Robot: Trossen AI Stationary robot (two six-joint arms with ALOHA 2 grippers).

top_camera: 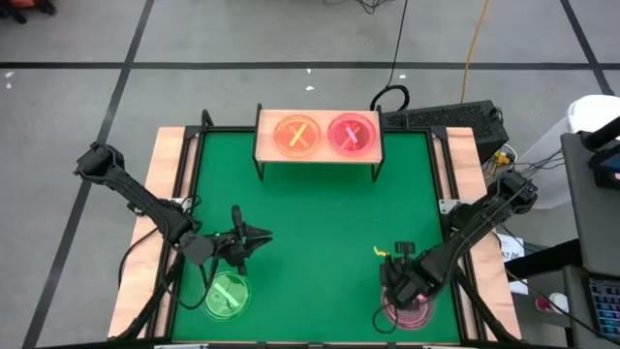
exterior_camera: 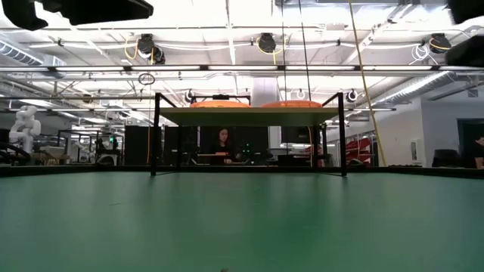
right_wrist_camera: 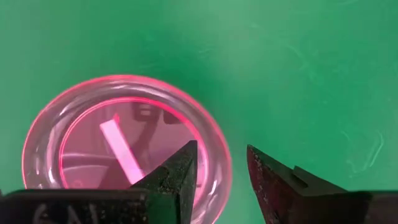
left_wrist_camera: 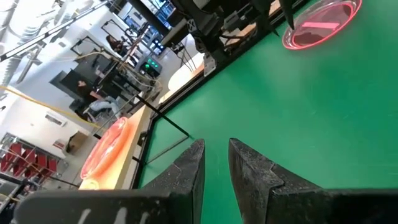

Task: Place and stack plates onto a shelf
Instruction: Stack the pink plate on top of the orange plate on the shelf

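Note:
The shelf, a light-wood board on black legs, stands at the far middle of the green mat. An orange plate and a pink plate rest on it side by side. A green plate lies flat on the mat at the near left. My left gripper hovers just beyond it, pointing roughly level toward the right, slightly open and holding nothing. A pink plate lies at the near right. My right gripper points down over its rim, open, one finger over the bowl and one outside.
The mat's middle between shelf and near plates is bare. A dark keyboard and cables lie behind the shelf at the far right. Wooden table borders flank the mat. A person sits in the room beyond.

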